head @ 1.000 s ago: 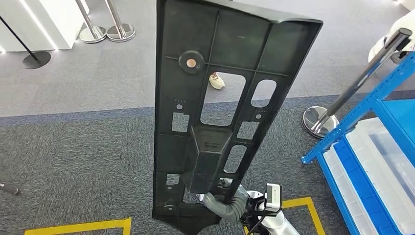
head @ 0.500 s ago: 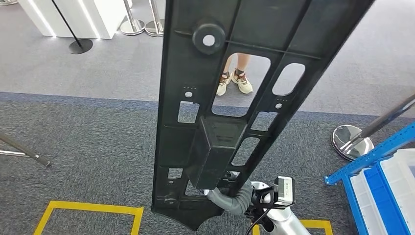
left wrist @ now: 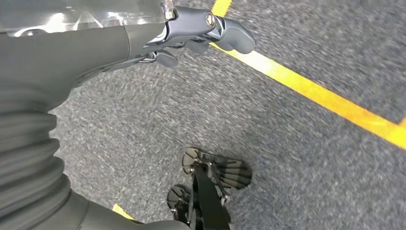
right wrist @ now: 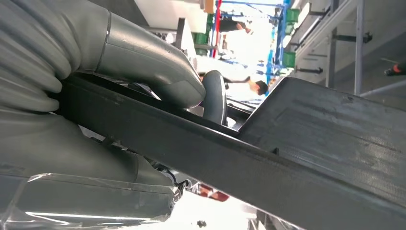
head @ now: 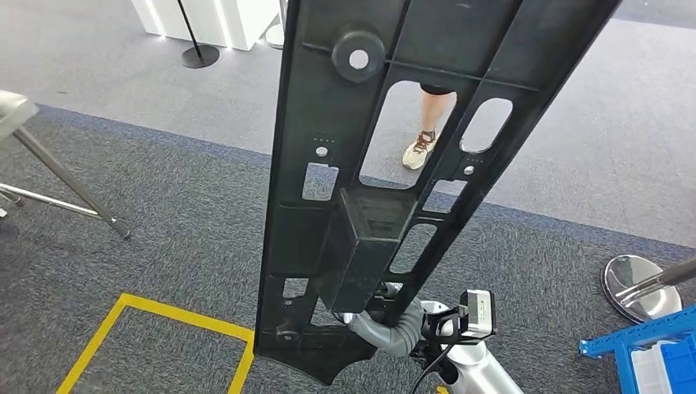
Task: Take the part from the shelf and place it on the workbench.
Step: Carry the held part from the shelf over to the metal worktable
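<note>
The right hand (head: 386,328) grips the lower edge of the long black part (head: 386,164), held upright over grey carpet (head: 164,213) between yellow floor tape (head: 164,316) and a stanchion base (head: 636,283), while the left hand (left wrist: 191,33) hangs with fingers (left wrist: 234,38) loosely curled, holding nothing.

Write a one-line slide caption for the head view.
Right hand grips the tall black part near its lower end, upright over grey carpet.

One black part (head: 386,164), two robot hands (head: 386,332) (left wrist: 201,33)

Part (head: 361,222) upright before the robot, right hand (head: 386,332) at its lower end, floor tape (head: 156,316) lower left, stanchion base (head: 636,283) right
</note>
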You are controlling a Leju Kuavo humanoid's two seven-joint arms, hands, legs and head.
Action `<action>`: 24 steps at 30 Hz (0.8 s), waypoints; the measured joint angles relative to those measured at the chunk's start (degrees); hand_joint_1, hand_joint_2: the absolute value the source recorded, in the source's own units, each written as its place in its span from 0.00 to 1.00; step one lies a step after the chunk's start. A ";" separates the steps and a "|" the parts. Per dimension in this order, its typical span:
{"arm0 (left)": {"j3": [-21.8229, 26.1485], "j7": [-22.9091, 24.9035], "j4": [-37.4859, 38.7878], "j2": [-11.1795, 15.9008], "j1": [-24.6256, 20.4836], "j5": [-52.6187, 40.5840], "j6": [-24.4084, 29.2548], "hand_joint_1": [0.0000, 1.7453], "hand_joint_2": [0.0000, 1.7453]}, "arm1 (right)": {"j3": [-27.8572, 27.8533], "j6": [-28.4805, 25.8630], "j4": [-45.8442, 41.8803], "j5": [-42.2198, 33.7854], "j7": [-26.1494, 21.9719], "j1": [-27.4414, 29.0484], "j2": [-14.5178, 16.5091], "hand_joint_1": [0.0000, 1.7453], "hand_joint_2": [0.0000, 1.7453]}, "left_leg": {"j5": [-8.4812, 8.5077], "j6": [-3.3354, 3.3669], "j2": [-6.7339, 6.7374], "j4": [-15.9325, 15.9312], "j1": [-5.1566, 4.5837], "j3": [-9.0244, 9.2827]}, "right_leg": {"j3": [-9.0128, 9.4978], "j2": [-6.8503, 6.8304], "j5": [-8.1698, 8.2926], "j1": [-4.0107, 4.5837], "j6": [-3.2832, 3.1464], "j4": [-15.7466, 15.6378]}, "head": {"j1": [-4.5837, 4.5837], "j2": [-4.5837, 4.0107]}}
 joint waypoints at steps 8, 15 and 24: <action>0.34 0.50 0.00 -0.14 -0.30 -0.13 -0.21 0.00 1.00 | 0.02 0.03 1.44 -0.30 -0.11 -0.15 -0.19 1.00 1.00 | 0.17 0.70 -5.69 0.20 -0.03 0.13 | -6.01 6.26 -1.36 -0.54 0.18 9.52 | 0.24 -0.01; 0.74 0.74 0.00 -0.32 0.18 -0.13 -0.26 0.00 1.00 | 0.02 0.23 1.87 -0.51 -0.27 -0.34 -0.23 1.00 1.00 | -0.33 -1.31 -7.77 1.26 0.12 -1.09 | -1.77 7.43 2.33 -0.57 -1.54 -0.62 | 0.11 -0.01; 0.89 0.86 0.00 -0.36 0.10 -0.07 -0.99 0.00 1.00 | 0.02 0.31 2.79 -0.64 -0.66 -0.29 -0.23 1.00 1.00 | -2.28 -2.24 0.81 6.97 0.43 -3.34 | -0.57 0.65 1.53 -0.10 -1.87 -1.08 | -0.34 -0.01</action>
